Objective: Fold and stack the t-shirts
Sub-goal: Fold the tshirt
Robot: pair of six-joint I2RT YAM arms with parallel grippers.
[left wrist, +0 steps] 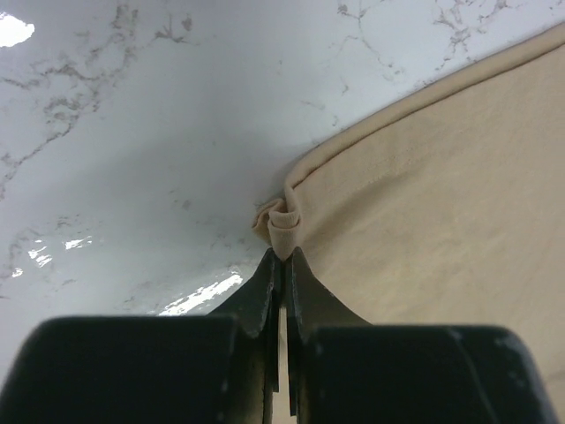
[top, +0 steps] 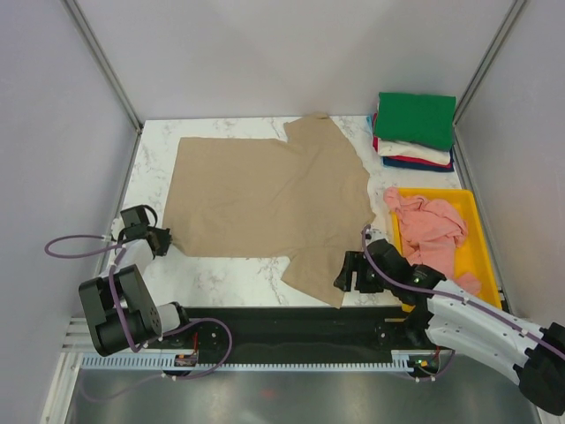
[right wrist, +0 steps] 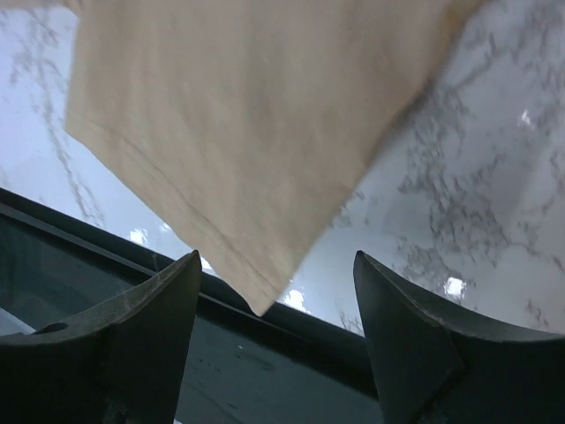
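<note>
A tan t-shirt [top: 265,190] lies spread flat on the white marble table [top: 221,274]. My left gripper [top: 164,241] is shut on the shirt's near left hem corner, which bunches at my fingertips in the left wrist view [left wrist: 284,223]. My right gripper [top: 350,272] is open just above the near sleeve's tip [right wrist: 265,300], which reaches the table's front edge. A pink t-shirt [top: 427,227] lies crumpled in the yellow tray [top: 473,252]. Folded t-shirts, green on top [top: 415,119], over white, red and blue ones, are stacked at the back right.
The black front rail [top: 291,327] runs along the table's near edge under the right gripper. Grey walls enclose the table on the left, back and right. Purple cables loop off the left arm [top: 75,243].
</note>
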